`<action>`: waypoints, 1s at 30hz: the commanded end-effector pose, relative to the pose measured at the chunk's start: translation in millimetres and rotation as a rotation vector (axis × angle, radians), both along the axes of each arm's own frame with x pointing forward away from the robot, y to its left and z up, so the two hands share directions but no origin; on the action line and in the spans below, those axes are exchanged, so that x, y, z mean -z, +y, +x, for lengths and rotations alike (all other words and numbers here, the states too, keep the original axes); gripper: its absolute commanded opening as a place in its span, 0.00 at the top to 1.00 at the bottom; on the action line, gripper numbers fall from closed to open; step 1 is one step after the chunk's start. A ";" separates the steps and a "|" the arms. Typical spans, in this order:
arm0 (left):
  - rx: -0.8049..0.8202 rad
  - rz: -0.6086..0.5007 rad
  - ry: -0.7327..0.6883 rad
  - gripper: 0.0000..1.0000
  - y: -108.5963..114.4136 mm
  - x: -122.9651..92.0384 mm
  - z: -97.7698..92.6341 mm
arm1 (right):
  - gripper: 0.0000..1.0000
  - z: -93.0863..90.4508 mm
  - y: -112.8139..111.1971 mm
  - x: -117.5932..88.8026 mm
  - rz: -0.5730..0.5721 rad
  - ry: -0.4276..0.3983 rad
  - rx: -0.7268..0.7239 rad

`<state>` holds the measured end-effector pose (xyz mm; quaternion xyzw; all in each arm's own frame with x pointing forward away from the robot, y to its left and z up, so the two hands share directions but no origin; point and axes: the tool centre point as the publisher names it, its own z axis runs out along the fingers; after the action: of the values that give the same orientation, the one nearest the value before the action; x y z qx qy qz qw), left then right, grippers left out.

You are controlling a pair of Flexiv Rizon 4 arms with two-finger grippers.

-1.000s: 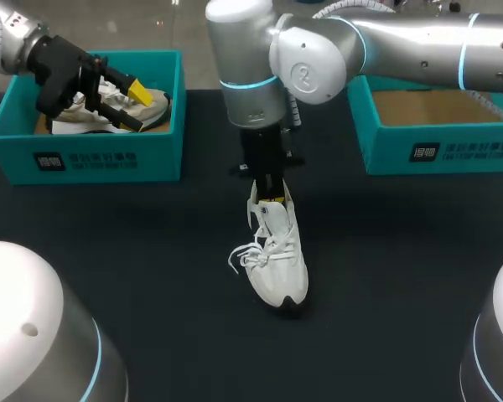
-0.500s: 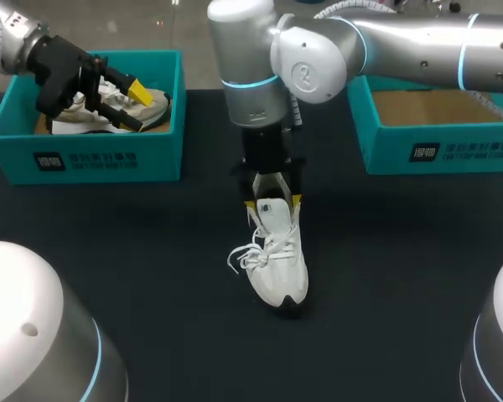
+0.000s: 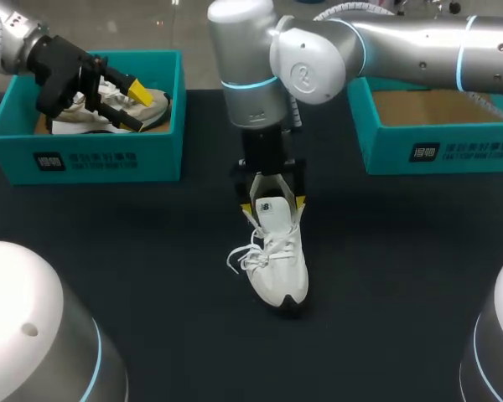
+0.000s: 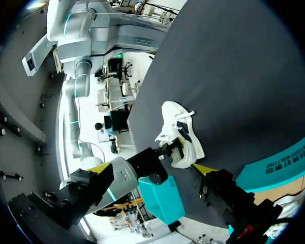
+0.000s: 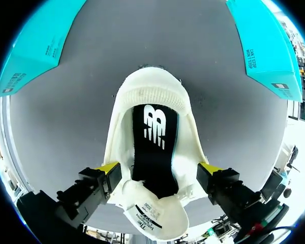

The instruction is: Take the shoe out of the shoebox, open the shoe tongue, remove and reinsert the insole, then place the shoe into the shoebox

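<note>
A white shoe point(image 3: 277, 260) stands on the dark table mid-view, toe toward the near edge and laces loose. My right gripper point(image 3: 272, 203) hangs open in its mouth, one yellow tip on each side and pressing outward. In the right wrist view the shoe point(image 5: 151, 99) shows its black insole point(image 5: 153, 147) with a white logo between my right gripper's point(image 5: 158, 169) fingers. My left gripper point(image 3: 121, 105) is open above a second shoe point(image 3: 84, 124) in the left teal shoebox point(image 3: 84, 159). The left wrist view shows the left gripper point(image 4: 152, 168) open and the white shoe point(image 4: 177, 133) far ahead.
A second teal shoebox point(image 3: 436, 149) stands at the back right, its brown floor showing. The right arm's big elbow point(image 3: 251, 59) hangs over the table's back middle. Dark table point(image 3: 151, 251) spreads around the shoe.
My right gripper, shut at the shoe's mouth a second ago, has opened wide and spread the mouth. The shoe stays put. The left arm has not moved.
</note>
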<state>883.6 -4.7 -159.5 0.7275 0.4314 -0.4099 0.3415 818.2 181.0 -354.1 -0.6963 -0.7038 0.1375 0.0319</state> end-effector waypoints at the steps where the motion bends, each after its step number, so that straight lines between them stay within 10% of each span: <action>1: 0.001 0.003 -0.001 0.00 0.5 -0.3 0.0 | 0.00 -6.1 0.0 -11.9 -0.019 -0.019 0.001; 17: 0.001 0.003 -0.001 0.00 0.5 -0.3 0.0 | 0.00 -27.8 -2.3 -14.8 -0.017 -0.018 0.046; 30: 0.001 0.003 -0.001 0.00 0.5 -0.3 0.0 | 0.00 -62.5 -9.5 -58.9 -0.059 -0.060 0.042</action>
<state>883.6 -4.7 -159.5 0.7275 0.4314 -0.4099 0.3415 765.0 175.7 -307.3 -0.7139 -0.6839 0.1507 0.0036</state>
